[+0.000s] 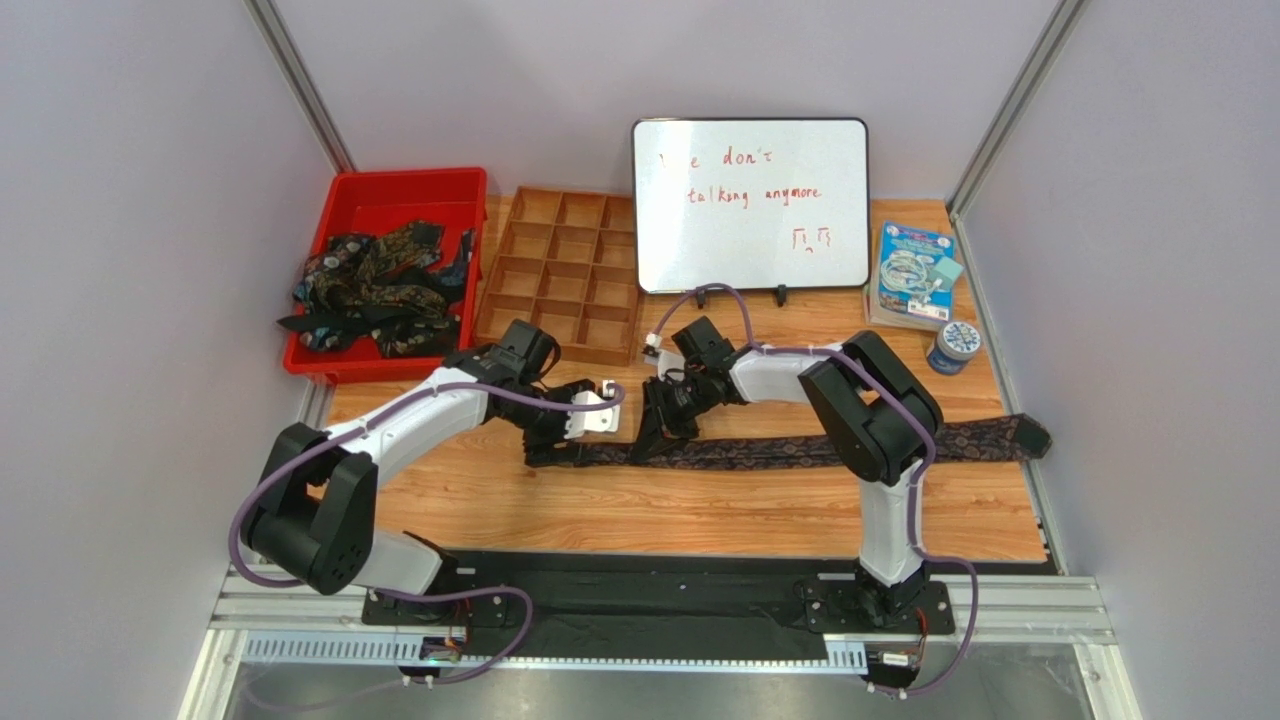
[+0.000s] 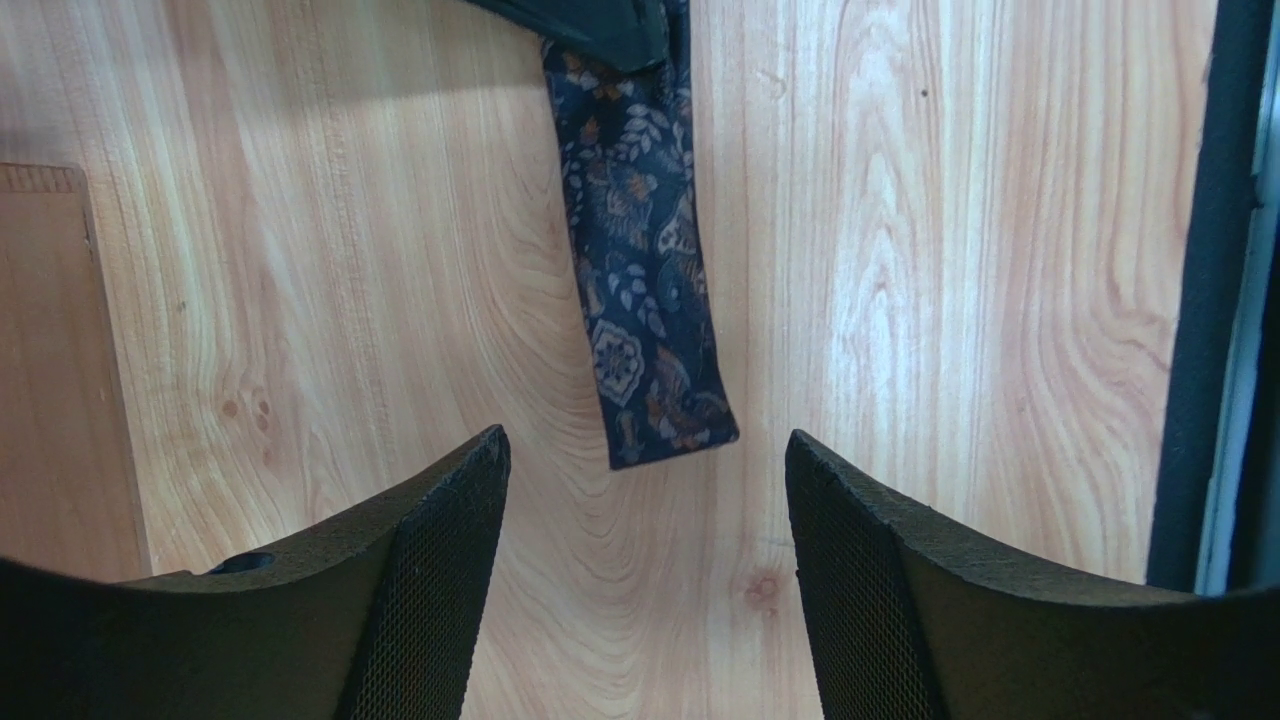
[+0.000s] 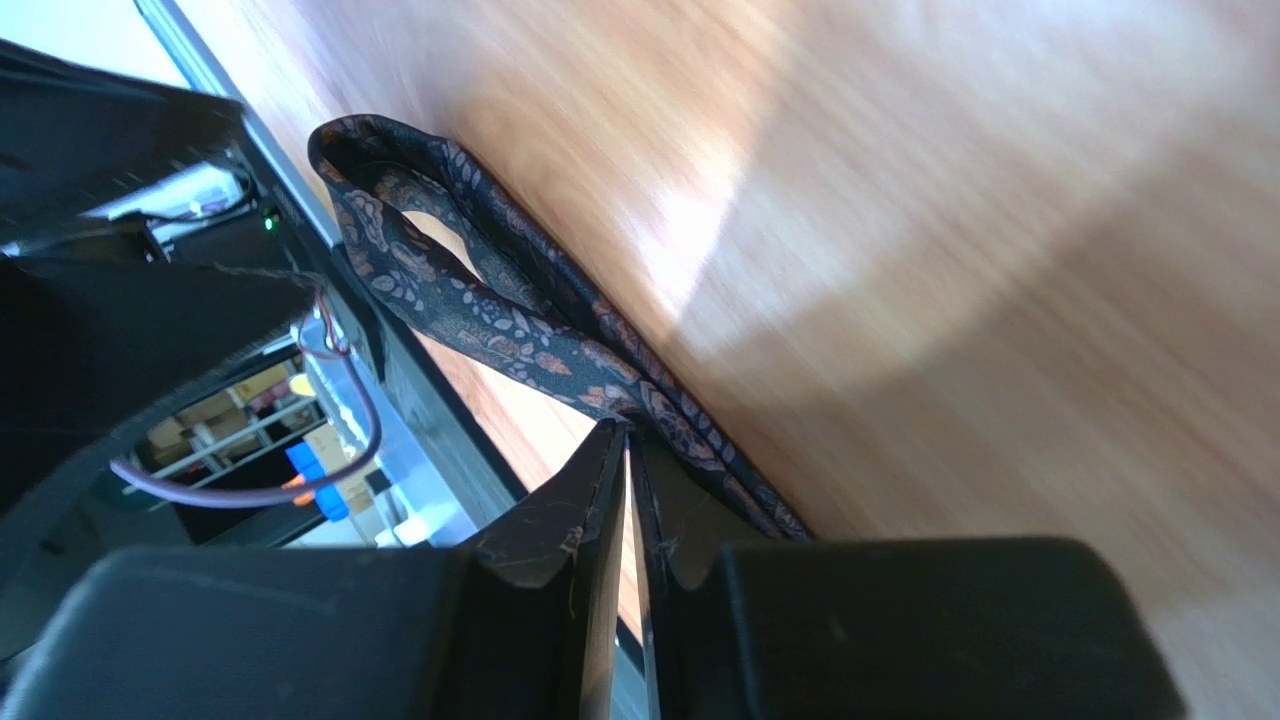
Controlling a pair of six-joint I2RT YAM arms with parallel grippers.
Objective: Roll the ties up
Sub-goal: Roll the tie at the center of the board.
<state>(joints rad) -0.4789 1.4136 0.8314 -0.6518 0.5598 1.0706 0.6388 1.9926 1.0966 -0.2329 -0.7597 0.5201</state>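
Note:
One tie (image 1: 842,446), dark with a small paisley print, lies stretched across the wooden table from the middle out to the right edge. My right gripper (image 1: 655,432) is shut on it near its narrow end; in the right wrist view the fingertips (image 3: 628,432) pinch the fabric, and the tie (image 3: 496,308) loops away from them. The narrow end (image 2: 646,315) lies flat on the wood in the left wrist view. It sits just ahead of my left gripper (image 2: 646,450), which is open with nothing between its fingers (image 2: 436,570). More ties (image 1: 376,285) are heaped in a red bin.
The red bin (image 1: 334,203) stands at the back left, beside a wooden compartment tray (image 1: 564,270). A whiteboard (image 1: 751,203) stands behind the middle. A blue box (image 1: 914,275) and a small round tin (image 1: 953,347) sit at the back right.

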